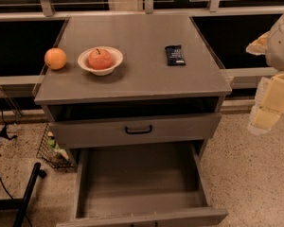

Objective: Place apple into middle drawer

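The red apple (100, 58) with a short dark stem sits in a white bowl (112, 56) on the left part of the grey cabinet top (137, 37). The middle drawer (139, 174) is pulled far out below, showing a bare flat grey floor and low walls. My gripper (267, 110) hangs at the right edge of the camera view, off to the right of the cabinet, well away from the apple and well above the level of the open drawer. It holds nothing that I can see.
An orange fruit (55, 58) rests at the top's left edge. A dark snack packet (174, 55) lies to the right. The drawer with a black bar handle (138, 129) is slightly out above the open one. A wire basket (54, 150) and black pole (29, 193) stand at left.
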Tool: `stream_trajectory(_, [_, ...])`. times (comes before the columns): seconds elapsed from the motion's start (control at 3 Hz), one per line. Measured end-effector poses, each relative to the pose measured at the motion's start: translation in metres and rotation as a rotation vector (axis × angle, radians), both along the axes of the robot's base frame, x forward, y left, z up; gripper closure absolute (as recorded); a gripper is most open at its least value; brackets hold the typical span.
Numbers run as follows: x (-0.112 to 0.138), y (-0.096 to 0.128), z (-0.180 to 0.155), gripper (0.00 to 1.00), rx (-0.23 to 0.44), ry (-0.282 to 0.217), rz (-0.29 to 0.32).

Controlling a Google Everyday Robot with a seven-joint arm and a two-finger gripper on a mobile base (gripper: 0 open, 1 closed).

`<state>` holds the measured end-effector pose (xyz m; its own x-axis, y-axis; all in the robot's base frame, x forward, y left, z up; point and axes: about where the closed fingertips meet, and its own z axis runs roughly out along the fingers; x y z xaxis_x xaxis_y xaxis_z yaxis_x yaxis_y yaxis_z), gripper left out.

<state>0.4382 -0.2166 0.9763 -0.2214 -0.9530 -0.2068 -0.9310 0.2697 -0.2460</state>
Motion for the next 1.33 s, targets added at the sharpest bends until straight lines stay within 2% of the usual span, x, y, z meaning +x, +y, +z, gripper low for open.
stream_trajectory(0.33, [0.006, 0.001, -0.001, 0.00, 0.007, -0.005, -0.006])
stream_trajectory(1.0, [0.063, 0.020, -0.012, 0.00, 0.071, -0.007, -0.057])
stream_trajectory(1.33, [0.093, 0.041, -0.015, 0.00, 0.119, -0.013, -0.087])
